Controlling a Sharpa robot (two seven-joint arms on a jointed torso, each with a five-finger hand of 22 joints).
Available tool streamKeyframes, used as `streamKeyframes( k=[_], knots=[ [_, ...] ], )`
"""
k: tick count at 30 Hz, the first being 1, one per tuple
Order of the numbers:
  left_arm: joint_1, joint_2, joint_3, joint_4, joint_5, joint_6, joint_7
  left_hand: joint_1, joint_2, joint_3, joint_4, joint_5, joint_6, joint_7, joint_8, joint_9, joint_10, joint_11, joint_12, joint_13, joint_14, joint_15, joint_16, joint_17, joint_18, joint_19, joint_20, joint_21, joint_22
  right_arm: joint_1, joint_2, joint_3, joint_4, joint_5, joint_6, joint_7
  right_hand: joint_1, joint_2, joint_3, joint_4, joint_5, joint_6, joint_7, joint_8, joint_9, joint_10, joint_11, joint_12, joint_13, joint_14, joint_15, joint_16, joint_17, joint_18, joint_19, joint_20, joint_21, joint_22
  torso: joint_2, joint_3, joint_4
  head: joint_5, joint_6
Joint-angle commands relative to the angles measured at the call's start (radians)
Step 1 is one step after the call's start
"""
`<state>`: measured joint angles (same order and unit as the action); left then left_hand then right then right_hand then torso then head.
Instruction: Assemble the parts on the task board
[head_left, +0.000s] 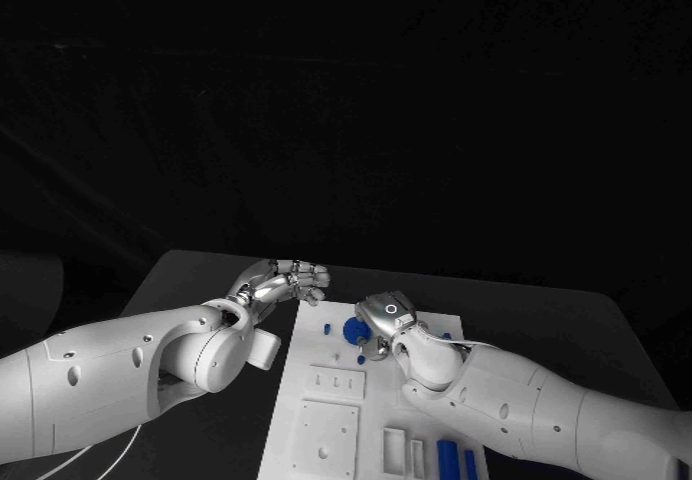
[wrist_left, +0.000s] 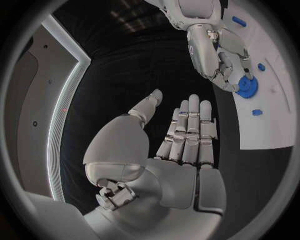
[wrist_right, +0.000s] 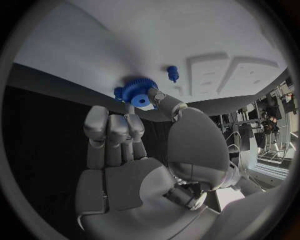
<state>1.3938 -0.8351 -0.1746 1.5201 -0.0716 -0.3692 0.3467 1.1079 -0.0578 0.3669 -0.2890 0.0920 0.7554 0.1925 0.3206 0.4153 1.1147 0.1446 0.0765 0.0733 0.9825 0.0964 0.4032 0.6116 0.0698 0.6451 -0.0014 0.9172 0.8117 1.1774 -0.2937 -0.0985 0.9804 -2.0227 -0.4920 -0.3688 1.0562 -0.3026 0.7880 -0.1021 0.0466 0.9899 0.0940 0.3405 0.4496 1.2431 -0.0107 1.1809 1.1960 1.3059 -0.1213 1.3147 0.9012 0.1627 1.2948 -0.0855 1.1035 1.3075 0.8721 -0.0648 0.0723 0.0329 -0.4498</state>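
1. Head view: the task board lies in the middle of the table. The right hand is down over the board's far end, its fingers around a blue gear there. The left hand hangs just off the board's far left corner with nothing in it, fingers loosely bent. Two long blue bars lie in slots at the near end, and a small blue piece sits just left of the gear

2. Left wrist view: the left hand is flat and wide, fingers straight and close together, holding nothing. Beyond it the right hand has its fingertips on the blue gear on the board. I count three other small blue parts lying apart on the white plate

3. Right wrist view: the right hand pinches the blue gear between thumb and fingers against the board. One small blue peg stands near it. The gear looks like hard, light plastic, stiff and not fragile, though its smooth faces could slip; I would take it by the toothed rim, where fingers bite, and keep it level over its seat
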Motion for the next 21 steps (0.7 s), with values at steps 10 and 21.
streamKeyframes(
  k=[10, 21],
  knots=[
    [0.002, 0.001, 0.001, 0.002, -0.003, 0.004, 0.006, 0.003, -0.002, -0.005, 0.001, 0.003, 0.003, 0.004, -0.003, -0.002, -0.004, 0.0, -0.004, -0.001, 0.006, 0.002, -0.006, 0.002, 0.018, -0.003, 0.001, -0.005, -0.002, -0.001, 0.0, -0.002, -0.006, 0.018, 0.053, 0.001, -0.031, 0.003, -0.048, -0.021, 0.001, -0.095, 0.035, -0.053, -0.024, -0.028, 0.027, -0.025, -0.021, -0.002, 0.029, -0.012, -0.001, 0.099, -0.016, 0.003, -0.001, 0.011, -0.001, 0.0006, 0.0005, -0.006, 0.007],
    [0.002, -0.005, 0.001, -0.003, -0.003, 0.004, 0.003, 0.001, -0.003, -0.006, 0.001, 0.001, 0.001, 0.005, -0.004, -0.003, -0.006, 0.001, -0.006, -0.002, 0.006, 0.002, -0.007, 0.003, 0.018, -0.004, 0.001, -0.006, -0.002, 0.001, -0.015, -0.002, 0.01, 0.062, 0.048, 0.032, -0.039, 0.004, -0.079, -0.027, 0.002, -0.143, 0.02, -0.069, -0.026, -0.026, 0.012, -0.024, -0.021, -0.002, 0.016, -0.014, 0.0, 0.099, -0.019, 0.002, -0.003, 0.01, -0.001, 0.0011, -0.0006, -0.005, 0.01]
  ],
)
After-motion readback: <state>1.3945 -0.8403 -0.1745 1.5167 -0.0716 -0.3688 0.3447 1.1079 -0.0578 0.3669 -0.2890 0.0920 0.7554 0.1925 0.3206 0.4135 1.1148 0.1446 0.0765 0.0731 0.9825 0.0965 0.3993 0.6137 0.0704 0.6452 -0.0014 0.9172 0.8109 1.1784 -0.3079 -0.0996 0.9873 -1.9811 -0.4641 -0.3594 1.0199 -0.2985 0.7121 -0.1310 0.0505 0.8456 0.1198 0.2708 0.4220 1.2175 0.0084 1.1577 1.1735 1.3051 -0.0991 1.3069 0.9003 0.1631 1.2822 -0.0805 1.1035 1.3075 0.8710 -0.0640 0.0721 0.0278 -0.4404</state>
